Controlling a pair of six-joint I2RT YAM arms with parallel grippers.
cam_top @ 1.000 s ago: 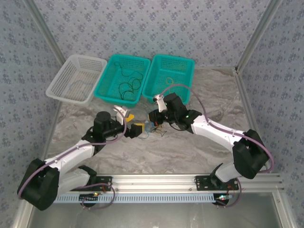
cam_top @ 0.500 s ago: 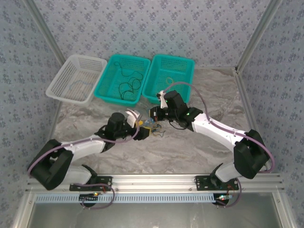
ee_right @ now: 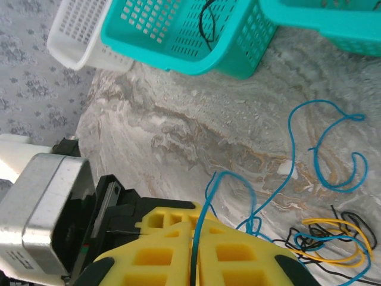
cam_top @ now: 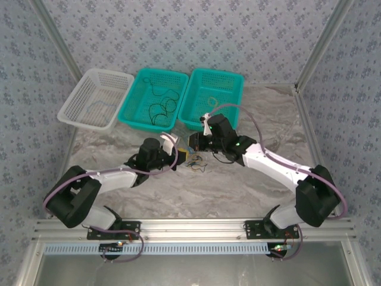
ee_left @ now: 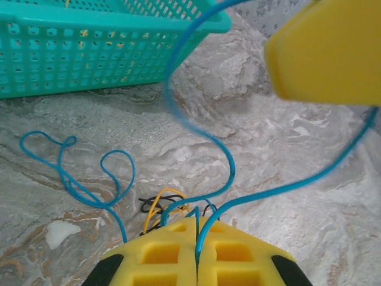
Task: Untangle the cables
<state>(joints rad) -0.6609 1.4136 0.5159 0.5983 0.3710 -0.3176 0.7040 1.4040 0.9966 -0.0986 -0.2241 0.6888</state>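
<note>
A thin blue cable (ee_left: 232, 170) is pinched between the pressed-together, waffle-moulded yellow pads of the left gripper (ee_left: 197, 229), and likewise in the right gripper (ee_right: 193, 229). Black and yellow cables (ee_right: 312, 241) are seen clumped just beyond the right fingers on the veined marble table (ee_right: 178, 137).

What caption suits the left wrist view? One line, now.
Left gripper shut on the blue cable, loops trailing over the marble table beside a teal basket.
</note>
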